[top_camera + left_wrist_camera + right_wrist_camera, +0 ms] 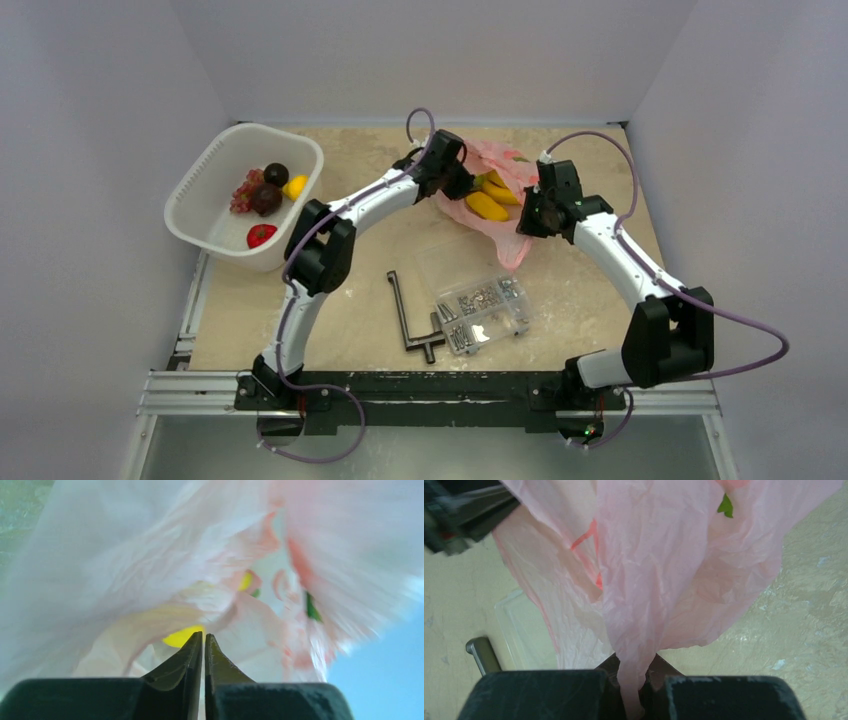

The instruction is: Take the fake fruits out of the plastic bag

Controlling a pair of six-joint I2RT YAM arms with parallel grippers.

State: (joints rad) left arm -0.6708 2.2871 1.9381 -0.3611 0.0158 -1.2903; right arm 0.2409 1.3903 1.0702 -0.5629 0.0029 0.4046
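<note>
Now right fingers (541, 696) clamp the plastic bag (659, 575), left fingers (184, 666) closed facing it

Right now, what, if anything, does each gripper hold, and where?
The right gripper pinches the plastic bag by a gathered edge fold. The left gripper is shut by the bag; whether it grips cannot be told.
</note>
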